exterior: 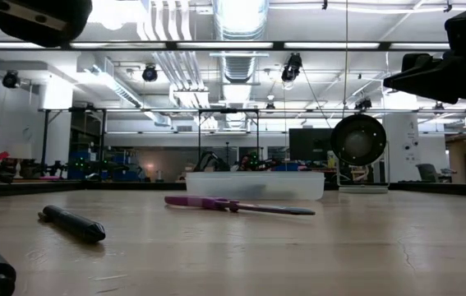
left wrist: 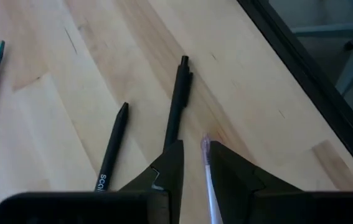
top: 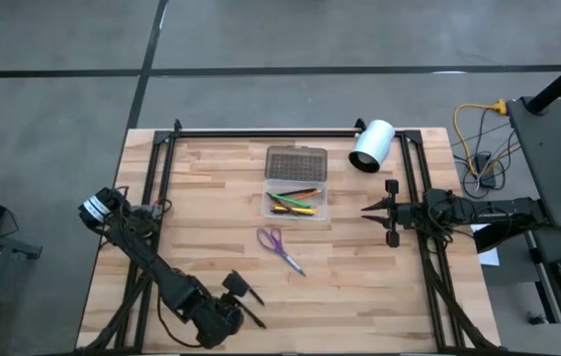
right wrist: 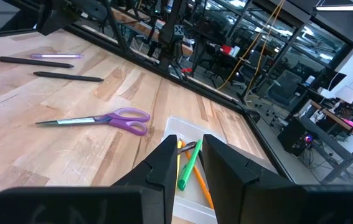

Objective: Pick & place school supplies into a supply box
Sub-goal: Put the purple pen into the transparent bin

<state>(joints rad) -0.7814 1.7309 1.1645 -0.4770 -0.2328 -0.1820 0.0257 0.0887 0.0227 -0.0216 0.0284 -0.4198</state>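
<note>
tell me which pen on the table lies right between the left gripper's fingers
The pale purple pen; it lies between the left gripper's fingers, while both black pens lie beside them.

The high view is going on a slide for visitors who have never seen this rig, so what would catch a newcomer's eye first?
Probably the clear supply box at the table's centre, lid open, with bright green, yellow and orange pens inside. Just in front of it lie the purple-handled scissors on bare wood. A white cylinder lies at the far right corner, and the right gripper hovers beside the box.
</note>
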